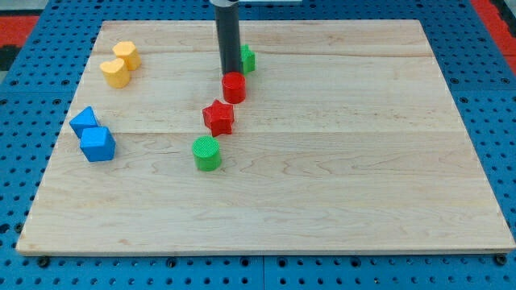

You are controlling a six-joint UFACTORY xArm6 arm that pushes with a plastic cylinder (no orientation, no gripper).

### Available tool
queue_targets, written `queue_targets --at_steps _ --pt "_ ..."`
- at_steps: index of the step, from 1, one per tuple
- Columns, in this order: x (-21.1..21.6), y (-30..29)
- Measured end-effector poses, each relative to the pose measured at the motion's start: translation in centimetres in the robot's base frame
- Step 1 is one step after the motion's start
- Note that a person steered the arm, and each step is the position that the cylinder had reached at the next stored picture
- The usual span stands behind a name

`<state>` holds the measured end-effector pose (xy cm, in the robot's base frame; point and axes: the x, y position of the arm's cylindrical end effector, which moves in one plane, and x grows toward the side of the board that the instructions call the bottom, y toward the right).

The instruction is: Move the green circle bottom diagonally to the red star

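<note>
- Eight small coloured blocks sit on a pale wooden board (339, 161), which lies on a blue pegboard (16, 121) with holes; no box or tray holds any of them.
- My tip (230, 76) is the lower end of a dark upright rod. It holds nothing and stands just behind the red cylinder (234, 87), which hides its very end, so contact cannot be confirmed.
- The green circle (207, 153) sits near the board's middle, just below and slightly to the view's left of the red star (218, 118), close but not touching.
- A green block (247, 58) near the view's top is partly hidden by the rod; its shape is unclear.
- Two yellow blocks (120, 64) touch at the upper left.
- Two blue blocks (93, 134) touch at the left edge; their shapes are hard to make out.
</note>
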<state>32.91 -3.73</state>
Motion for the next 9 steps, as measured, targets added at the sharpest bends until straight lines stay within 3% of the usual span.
queue_targets --at_steps 1,2,3,4,6,9 --pt "3.7 -0.1" --pt "2.7 -0.2" --pt "4.3 -5.2" --pt "11.7 -5.8" --pt "14.4 -8.0" --pt "19.4 1.4"
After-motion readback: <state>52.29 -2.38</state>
